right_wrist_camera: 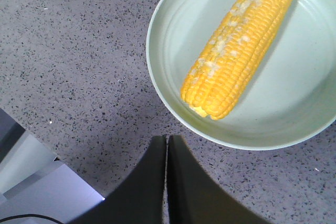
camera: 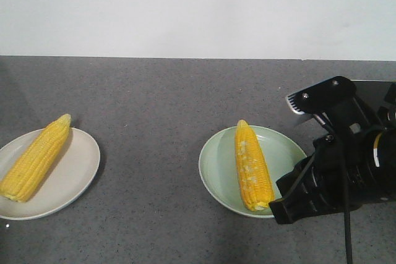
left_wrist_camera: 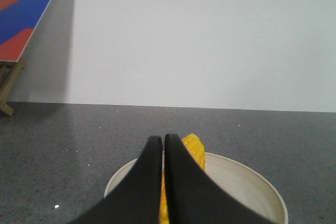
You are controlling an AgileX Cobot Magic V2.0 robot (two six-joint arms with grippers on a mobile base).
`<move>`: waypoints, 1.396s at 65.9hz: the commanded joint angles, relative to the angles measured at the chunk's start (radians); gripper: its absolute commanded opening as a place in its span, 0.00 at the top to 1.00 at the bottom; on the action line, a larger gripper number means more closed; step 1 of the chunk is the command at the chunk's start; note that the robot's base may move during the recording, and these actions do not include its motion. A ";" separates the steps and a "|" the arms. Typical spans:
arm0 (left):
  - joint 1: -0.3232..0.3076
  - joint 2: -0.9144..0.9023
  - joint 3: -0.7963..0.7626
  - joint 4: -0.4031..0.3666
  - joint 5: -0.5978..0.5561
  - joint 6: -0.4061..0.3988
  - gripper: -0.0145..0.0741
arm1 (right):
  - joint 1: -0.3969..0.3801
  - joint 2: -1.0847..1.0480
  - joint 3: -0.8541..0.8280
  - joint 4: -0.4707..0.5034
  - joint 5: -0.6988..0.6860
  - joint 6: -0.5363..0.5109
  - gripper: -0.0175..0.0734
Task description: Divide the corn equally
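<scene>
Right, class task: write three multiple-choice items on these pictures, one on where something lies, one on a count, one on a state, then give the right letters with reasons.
1. Where does the corn on the right lie?
A. on the pale green plate
B. on the bare counter
C. in a bowl

2. How many cobs lie on the white plate?
A. none
B. one
C. three

3. How do the right gripper fingers stand?
A. wide open
B. closed on a cob
C. closed, holding nothing

Key: 1 A, the cob rests inside the green plate; 2 B, one cob lies there; 3 C, the fingers meet over bare counter.
</scene>
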 commanded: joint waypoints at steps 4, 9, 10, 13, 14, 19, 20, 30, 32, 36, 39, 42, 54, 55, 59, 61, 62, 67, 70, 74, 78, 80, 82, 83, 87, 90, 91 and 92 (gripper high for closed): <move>0.004 -0.016 -0.016 -0.008 -0.079 -0.001 0.85 | 0.002 -0.019 -0.024 0.004 -0.037 -0.011 0.82; 0.004 -0.016 -0.016 -0.008 -0.079 -0.001 0.85 | 0.002 -0.019 -0.024 0.004 -0.037 -0.011 0.82; 0.004 -0.016 -0.016 -0.008 -0.079 -0.001 0.85 | 0.002 -0.019 -0.024 0.004 -0.037 -0.011 0.82; 0.004 -0.016 -0.016 -0.008 -0.079 -0.001 0.85 | 0.002 -0.019 -0.024 0.004 -0.037 -0.011 0.82; 0.004 -0.016 -0.016 -0.008 -0.079 -0.001 0.85 | 0.002 -0.019 -0.024 0.004 -0.037 -0.011 0.82; 0.004 -0.016 -0.016 -0.008 -0.079 -0.001 0.85 | 0.002 -0.019 -0.024 0.004 -0.037 -0.011 0.82; 0.004 -0.016 -0.016 -0.008 -0.079 -0.001 0.85 | 0.002 -0.019 -0.024 0.004 -0.037 -0.011 0.82; 0.004 -0.016 -0.016 -0.008 -0.079 -0.001 0.85 | 0.002 -0.019 -0.024 0.004 -0.037 -0.011 0.82; 0.004 -0.016 -0.016 -0.008 -0.079 -0.001 0.85 | 0.002 -0.019 -0.024 0.004 -0.037 -0.011 0.82; 0.004 -0.016 -0.016 -0.008 -0.079 -0.001 0.85 | 0.002 -0.019 -0.024 0.005 -0.037 -0.011 0.82; 0.004 -0.016 -0.016 -0.008 -0.079 -0.001 0.85 | -0.002 -0.033 -0.022 -0.004 -0.039 -0.012 0.82; 0.004 -0.016 -0.016 -0.008 -0.079 -0.001 0.85 | -0.017 -0.049 -0.023 -0.025 -0.041 -0.022 0.82; 0.004 -0.016 -0.016 -0.008 -0.079 -0.001 0.85 | -0.165 -0.137 0.042 -0.032 -0.145 -0.099 0.82; 0.004 -0.016 -0.016 -0.008 -0.079 -0.001 0.85 | -0.181 -0.142 0.047 -0.032 -0.154 -0.104 0.82; 0.004 -0.016 -0.016 -0.008 -0.079 -0.001 0.85 | -0.240 -0.191 0.100 -0.031 -0.240 -0.146 0.82; 0.004 -0.016 -0.016 -0.008 -0.079 -0.001 0.85 | -0.268 -0.214 0.127 -0.029 -0.271 -0.162 0.82; 0.004 -0.016 -0.016 -0.008 -0.079 -0.001 0.84 | -0.281 -0.226 0.142 -0.028 -0.293 -0.176 0.82; 0.004 -0.016 -0.016 -0.008 -0.079 -0.001 0.84 | -0.341 -0.302 0.219 -0.026 -0.411 -0.216 0.82; 0.004 -0.016 -0.016 -0.008 -0.079 -0.001 0.84 | -0.374 -0.343 0.260 -0.026 -0.481 -0.223 0.82; 0.004 -0.016 -0.016 -0.008 -0.079 -0.001 0.84 | -0.419 -0.410 0.328 -0.026 -0.577 -0.225 0.82; 0.004 -0.016 -0.016 -0.008 -0.079 -0.001 0.84 | -0.458 -0.477 0.396 -0.018 -0.662 -0.225 0.82; 0.004 -0.016 -0.016 -0.008 -0.079 -0.001 0.84 | -0.486 -0.511 0.440 -0.011 -0.703 -0.225 0.82; 0.004 -0.016 -0.016 -0.008 -0.079 -0.001 0.84 | -0.502 -0.545 0.467 -0.008 -0.739 -0.225 0.82; 0.004 -0.016 -0.016 -0.008 -0.079 -0.001 0.84 | -0.512 -0.563 0.485 -0.006 -0.756 -0.225 0.82; 0.004 -0.016 -0.016 -0.008 -0.079 -0.001 0.84 | -0.554 -0.641 0.566 0.002 -0.832 -0.225 0.82; 0.004 -0.016 -0.016 -0.008 -0.079 -0.001 0.84 | -0.577 -0.693 0.618 0.004 -0.871 -0.225 0.82; 0.004 -0.016 -0.016 -0.008 -0.079 -0.001 0.84 | -0.583 -0.709 0.636 0.005 -0.885 -0.225 0.82; 0.004 -0.016 -0.016 -0.008 -0.079 -0.001 0.84 | -0.589 -0.725 0.653 0.005 -0.904 -0.225 0.82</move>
